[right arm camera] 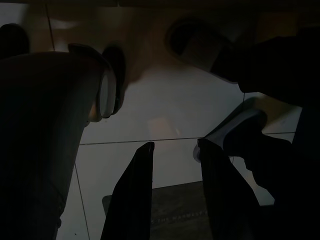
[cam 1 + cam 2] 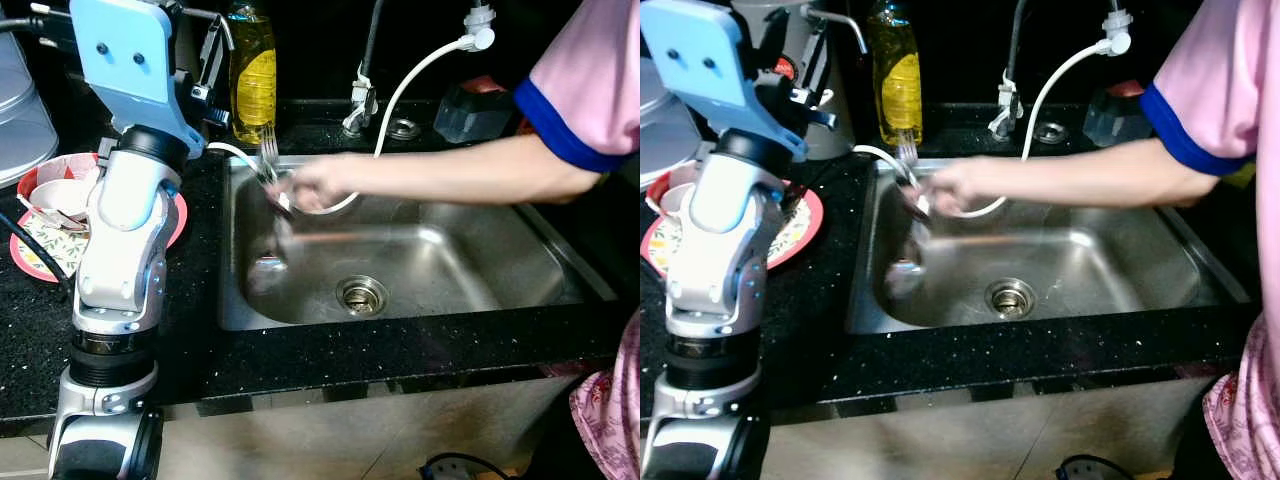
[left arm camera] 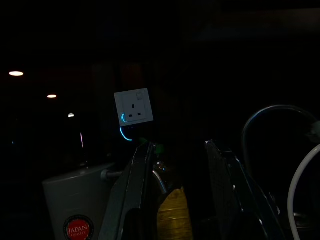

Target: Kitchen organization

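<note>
On the far left of the black speckled stone counter [image 2: 200, 300], a red-rimmed patterned plate [image 2: 40, 255] carrying a small white bowl [image 2: 60, 195] with scraps of paper in it sits unsorted, so the tidying looks to be at an early stage; nothing visible has yet been put away by the robot. The robot's silver left arm [image 2: 125, 250] rises in front of that plate, its left gripper [image 3: 175, 200] lifted high near the back of the counter. From the left wrist view its two black fingers stand moderately apart with nothing between them, aimed past a white jug with a red round label [image 3: 80, 210] toward the yellow dish-soap bottle [image 2: 252, 75] and a white wall socket [image 3: 133, 106]. Further right, a person's hand [image 2: 310, 185] reaches across the stainless steel sink [image 2: 480, 280], holding a metal fork [image 2: 268, 150] at the sink's far left corner beside a white flexible hose [image 2: 420, 75] that loops down from the tap; the washing seems to be in progress, and the basin around the drain [image 2: 360, 295] otherwise looks bare. The right gripper [image 1: 175, 190] hangs low, pointing at a pale tiled floor [image 1: 165, 115], its fingers slightly parted and holding nothing.
</note>
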`<state>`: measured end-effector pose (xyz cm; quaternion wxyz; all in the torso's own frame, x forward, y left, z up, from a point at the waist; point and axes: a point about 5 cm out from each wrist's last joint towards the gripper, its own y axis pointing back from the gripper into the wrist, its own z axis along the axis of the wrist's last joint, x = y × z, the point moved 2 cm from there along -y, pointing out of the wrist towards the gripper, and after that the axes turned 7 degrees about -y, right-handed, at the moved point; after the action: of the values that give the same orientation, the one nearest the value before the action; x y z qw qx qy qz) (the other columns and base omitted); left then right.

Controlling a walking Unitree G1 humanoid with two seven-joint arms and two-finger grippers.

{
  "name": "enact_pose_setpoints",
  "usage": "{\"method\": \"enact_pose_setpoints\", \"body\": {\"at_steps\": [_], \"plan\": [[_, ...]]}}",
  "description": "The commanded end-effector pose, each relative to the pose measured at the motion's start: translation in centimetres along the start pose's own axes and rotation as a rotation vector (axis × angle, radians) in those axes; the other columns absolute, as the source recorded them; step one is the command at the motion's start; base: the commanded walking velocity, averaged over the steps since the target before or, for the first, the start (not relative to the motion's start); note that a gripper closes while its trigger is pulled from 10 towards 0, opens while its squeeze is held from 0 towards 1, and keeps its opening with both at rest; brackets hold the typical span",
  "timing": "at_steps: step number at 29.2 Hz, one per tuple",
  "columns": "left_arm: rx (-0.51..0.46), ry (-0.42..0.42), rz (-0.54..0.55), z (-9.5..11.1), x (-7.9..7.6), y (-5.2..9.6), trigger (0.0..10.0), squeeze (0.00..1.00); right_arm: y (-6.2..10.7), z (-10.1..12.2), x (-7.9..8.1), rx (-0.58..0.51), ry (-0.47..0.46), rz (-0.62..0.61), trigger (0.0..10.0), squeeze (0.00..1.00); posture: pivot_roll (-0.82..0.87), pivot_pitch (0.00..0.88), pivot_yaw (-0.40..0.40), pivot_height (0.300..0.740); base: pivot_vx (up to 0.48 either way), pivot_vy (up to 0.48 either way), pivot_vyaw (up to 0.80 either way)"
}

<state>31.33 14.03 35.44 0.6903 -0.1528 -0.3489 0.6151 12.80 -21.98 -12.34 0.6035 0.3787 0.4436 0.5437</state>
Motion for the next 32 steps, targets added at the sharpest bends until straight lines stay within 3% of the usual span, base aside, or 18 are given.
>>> {"method": "enact_pose_setpoints", "body": {"at_steps": [1, 32], "plan": [[0.013, 0.004, -0.011, -0.48, -0.49, 0.0, 10.0, 0.0, 0.04, -0.02, -0.48, -0.004, 0.01, -0.009, 10.0, 0.0, 0.21, 0.0, -0.028, 0.74, 0.0, 0.0, 0.0], [0.015, -0.012, 0.004, -0.33, -0.08, 0.27, 10.0, 0.0, 0.0, 0.12, 0.05, -0.005, 0.016, 0.006, 10.0, 0.0, 0.23, 0.0, -0.04, 0.74, 0.0, 0.0, 0.0]]}}
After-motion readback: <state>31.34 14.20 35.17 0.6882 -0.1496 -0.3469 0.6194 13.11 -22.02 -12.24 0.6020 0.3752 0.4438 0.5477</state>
